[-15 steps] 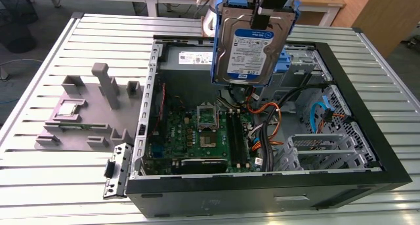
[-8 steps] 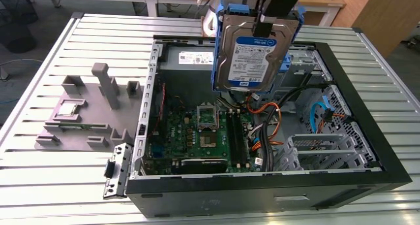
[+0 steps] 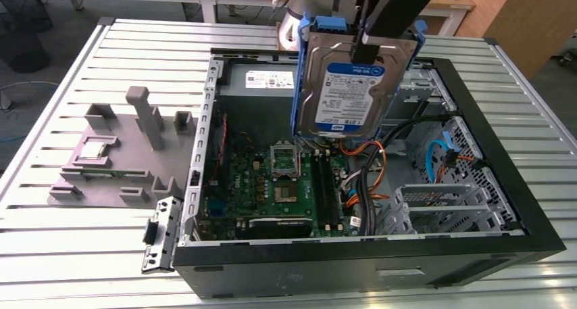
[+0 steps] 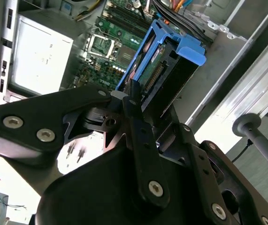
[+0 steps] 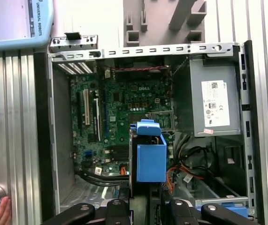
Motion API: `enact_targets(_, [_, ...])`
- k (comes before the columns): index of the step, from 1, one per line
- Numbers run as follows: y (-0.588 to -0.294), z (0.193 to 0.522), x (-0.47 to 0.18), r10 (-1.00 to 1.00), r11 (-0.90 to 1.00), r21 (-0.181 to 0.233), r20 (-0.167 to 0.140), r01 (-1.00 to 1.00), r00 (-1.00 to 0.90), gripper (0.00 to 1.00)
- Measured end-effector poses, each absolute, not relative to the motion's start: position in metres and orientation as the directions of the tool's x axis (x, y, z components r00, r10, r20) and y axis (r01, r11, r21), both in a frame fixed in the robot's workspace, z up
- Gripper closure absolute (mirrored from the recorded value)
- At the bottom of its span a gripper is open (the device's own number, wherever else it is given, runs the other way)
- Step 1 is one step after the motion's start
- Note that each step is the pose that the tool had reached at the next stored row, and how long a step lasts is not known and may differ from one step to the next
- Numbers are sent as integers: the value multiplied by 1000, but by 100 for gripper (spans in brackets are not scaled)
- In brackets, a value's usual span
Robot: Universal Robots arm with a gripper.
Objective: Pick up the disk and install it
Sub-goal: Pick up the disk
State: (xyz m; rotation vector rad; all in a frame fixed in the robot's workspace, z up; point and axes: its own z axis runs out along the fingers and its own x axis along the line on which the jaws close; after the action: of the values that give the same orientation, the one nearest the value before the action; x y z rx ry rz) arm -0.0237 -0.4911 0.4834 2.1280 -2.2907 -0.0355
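The disk [image 3: 347, 92] is held pinched by the hand [image 3: 367, 50] over the case [image 3: 361, 255]; the cables [image 3: 371, 151] should be cleared carefully.

Flat silver disk [image 3: 353, 86], white-and-blue label, blue carrier bracket round its edges. Upright, held aloft, label facing outward, over motherboard [image 3: 270, 180] of open case [image 3: 361, 251].

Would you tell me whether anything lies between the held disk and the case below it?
The gripper holds the disk above the open case. Orange and black cables appear to lie beneath it, beside the board; the metal cage toward the exterior view's right looks unobstructed.
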Motion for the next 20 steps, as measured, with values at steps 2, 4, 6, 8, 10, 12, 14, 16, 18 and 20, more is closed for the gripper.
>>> enact_targets(2, [-496, 483, -24, -997, 73, 27, -5, -997, -74, 65])
enact_targets(4, [-500, 483, -24, -997, 73, 27, -5, -997, -74, 65])
enact_targets(6, [-504, 483, -24, -997, 73, 27, -5, -997, -74, 65])
enact_targets(8, [-508, 483, -24, -997, 73, 27, -6, -997, -74, 65])
enact_targets(10, [-514, 483, -24, -997, 73, 27, -9, -997, -74, 65])
enact_targets(12, [-517, 483, -24, -997, 73, 27, -10, -997, -74, 65])
enact_targets(14, [-520, 483, -24, -997, 73, 27, -11, -997, -74, 65])
enact_targets(16, [-520, 483, -24, -997, 73, 27, -11, -997, -74, 65])
enact_targets(18, [-520, 483, -24, -997, 73, 27, -11, -997, -74, 65])
enact_targets(20, [-521, 483, -24, -997, 73, 27, -13, -997, -73, 65])
